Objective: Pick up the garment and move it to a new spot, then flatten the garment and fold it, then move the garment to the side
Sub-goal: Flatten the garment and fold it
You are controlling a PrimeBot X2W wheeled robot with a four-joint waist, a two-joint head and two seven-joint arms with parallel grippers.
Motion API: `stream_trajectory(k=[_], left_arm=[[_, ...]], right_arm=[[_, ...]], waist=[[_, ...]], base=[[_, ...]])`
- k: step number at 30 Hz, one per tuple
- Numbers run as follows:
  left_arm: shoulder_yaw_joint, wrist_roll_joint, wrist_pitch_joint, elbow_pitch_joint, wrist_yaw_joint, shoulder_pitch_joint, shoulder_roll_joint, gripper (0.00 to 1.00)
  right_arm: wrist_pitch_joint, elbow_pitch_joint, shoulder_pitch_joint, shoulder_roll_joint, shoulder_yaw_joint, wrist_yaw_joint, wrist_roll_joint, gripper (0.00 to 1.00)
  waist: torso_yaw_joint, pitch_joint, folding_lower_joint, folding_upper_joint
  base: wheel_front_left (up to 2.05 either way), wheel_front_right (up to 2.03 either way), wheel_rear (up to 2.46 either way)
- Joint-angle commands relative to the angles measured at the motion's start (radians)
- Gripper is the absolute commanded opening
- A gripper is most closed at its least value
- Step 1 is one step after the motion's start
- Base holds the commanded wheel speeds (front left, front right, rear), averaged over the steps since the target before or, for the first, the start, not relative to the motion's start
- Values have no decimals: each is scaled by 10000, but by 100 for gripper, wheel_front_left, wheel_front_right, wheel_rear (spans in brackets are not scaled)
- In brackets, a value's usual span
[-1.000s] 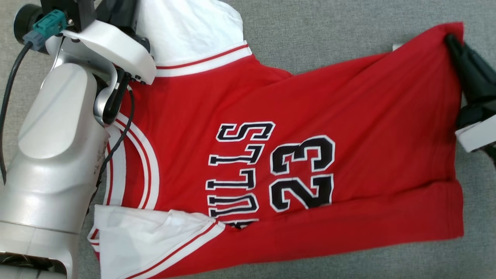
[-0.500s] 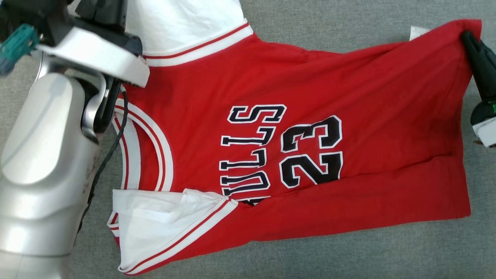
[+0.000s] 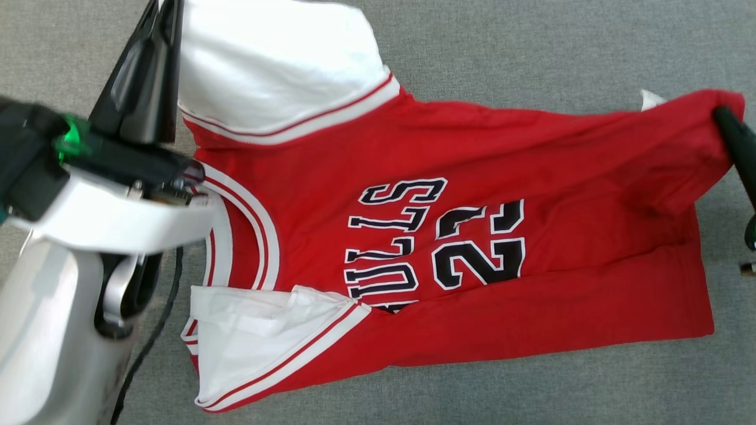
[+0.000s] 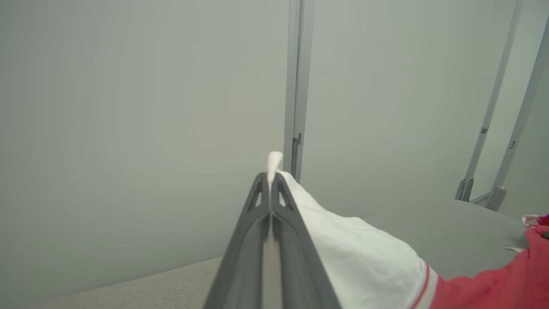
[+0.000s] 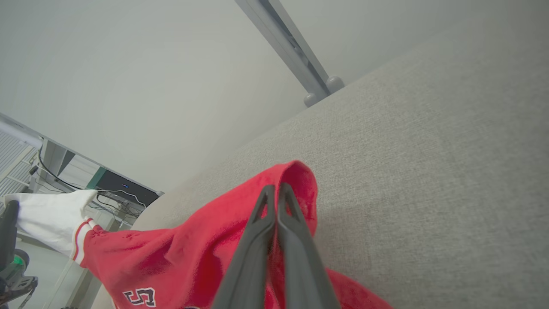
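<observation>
Red basketball jersey [image 3: 531,147] lies spread across the grey fabric surface [image 3: 531,47], its far edge held up off that surface. Left gripper [image 4: 271,177] is clamped on the white sleeve [image 4: 364,253]. Right gripper [image 5: 276,191] is clamped on the red hem corner [image 5: 302,178].

Red jersey [image 3: 531,147]: "ULLS" lettering, number 2, next digit creased

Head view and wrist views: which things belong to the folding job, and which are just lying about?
In the job:
- jersey
- left tool, shut on a white sleeve
- right tool, shut on a red hem corner

Just there:
- grey fabric surface under the jersey
- metal frame post
- dark box with cables in the background
</observation>
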Motion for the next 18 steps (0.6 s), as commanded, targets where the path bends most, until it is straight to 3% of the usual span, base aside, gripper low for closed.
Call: stream_trajectory(k=[1,5,18], left_arm=[[71,5,12,-102,61,140,89,0],[172,-367,263,-1033,295,1240,133,0],[351,-1648,553,-1524,878,4600,-111,0]], right_arm=[[68,-34,117,-85,-66,2,102,0],[282,-218,810,-190,-28,2,453,0],[-2011,-596,1815,-704,1089,2,-2688,0]], waist=[[9,-38,0,-1],[15,-254,0,-1],[-244,-673,0,-1]], base=[[0,0,0],[0,0,0],[0,0,0]])
